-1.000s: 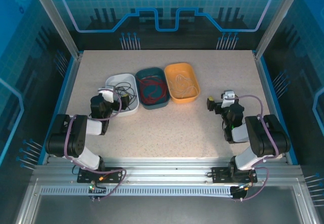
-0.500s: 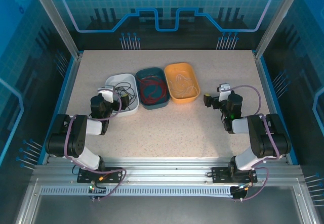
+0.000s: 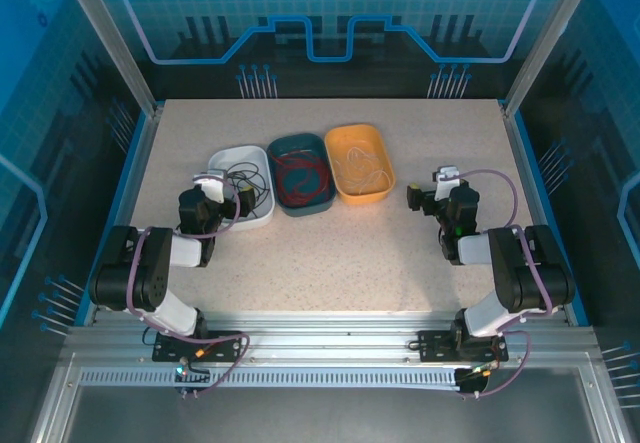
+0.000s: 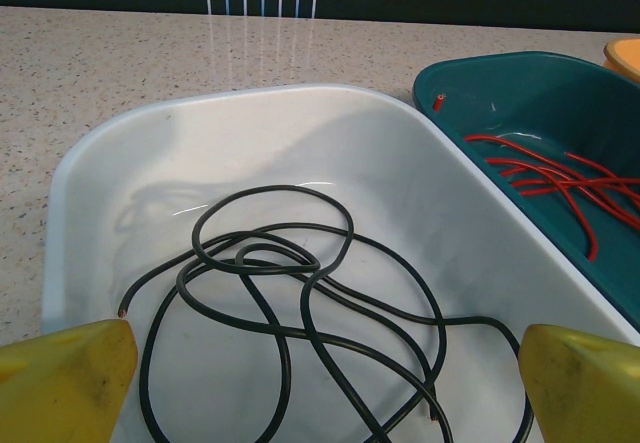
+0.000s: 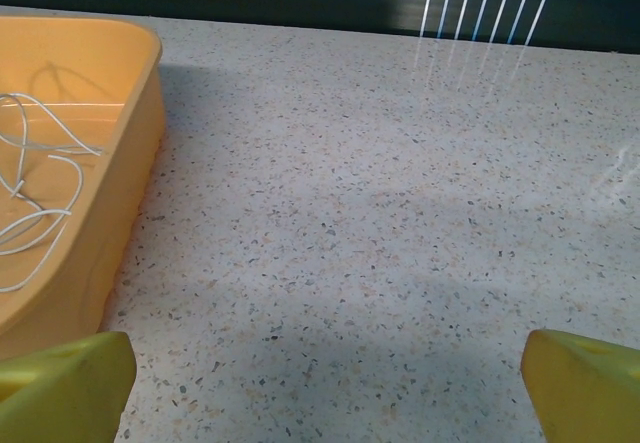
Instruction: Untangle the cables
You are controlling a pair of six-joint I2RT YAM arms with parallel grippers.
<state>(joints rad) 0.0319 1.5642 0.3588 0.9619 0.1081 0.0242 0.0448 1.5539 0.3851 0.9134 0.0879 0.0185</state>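
1. The left pincer (image 4: 325, 381) is spread wide at the near end of the white tray (image 4: 120, 163), pinching nothing.
2. The black cable (image 4: 310, 268) lies inside that tray, looped over itself.
3. Next along, touching the white tray, the teal tray (image 4: 520, 93) holds the red cables (image 4: 560, 178).
4. Then the orange tray (image 5: 120, 163), with the whitish cable (image 3: 362, 174) lying loose inside.
5. The right pincer (image 5: 325, 383) is spread wide too, empty, low over bare counter (image 5: 400, 213) just right of the orange tray.
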